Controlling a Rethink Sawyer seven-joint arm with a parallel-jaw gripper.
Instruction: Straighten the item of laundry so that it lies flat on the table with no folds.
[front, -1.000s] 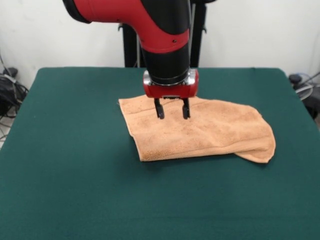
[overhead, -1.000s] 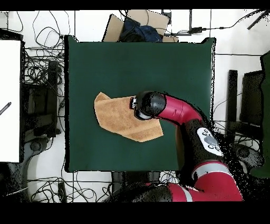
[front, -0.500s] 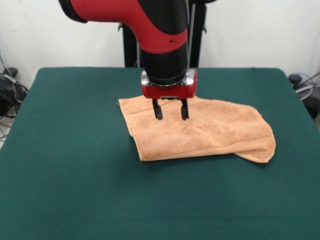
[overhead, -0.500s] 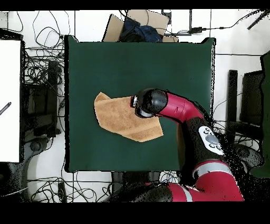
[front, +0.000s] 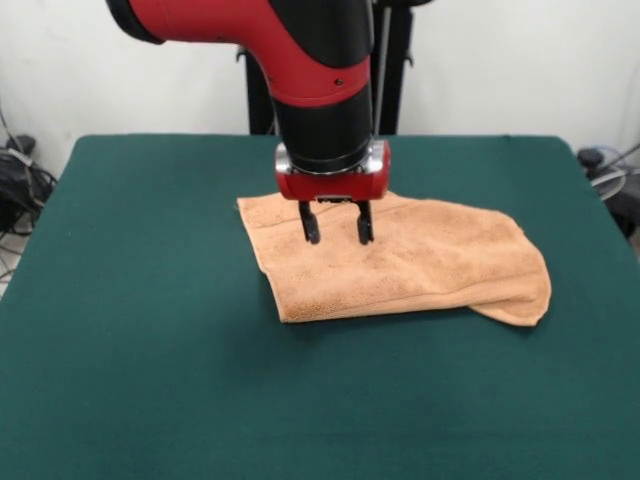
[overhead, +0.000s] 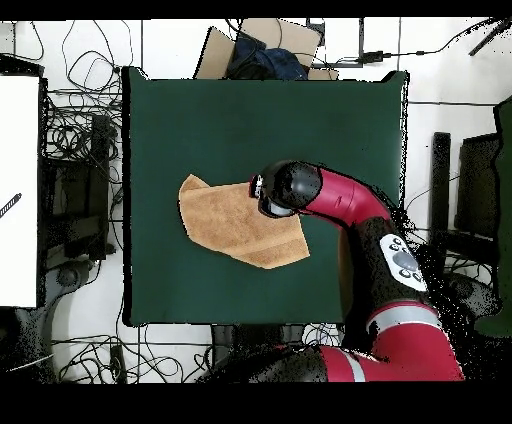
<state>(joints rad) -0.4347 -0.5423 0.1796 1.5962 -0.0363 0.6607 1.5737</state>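
Peach terry towel is lying folded over near the middle of the green table, one end doubled under. I am hovering the gripper over its near edge, jaws spread and empty, probably to pinch a layer and unfold it.

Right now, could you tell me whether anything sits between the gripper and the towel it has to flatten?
Nothing visible does. The open gripper hangs directly over the towel, with only air below its tips. The table around the cloth shows no other objects.
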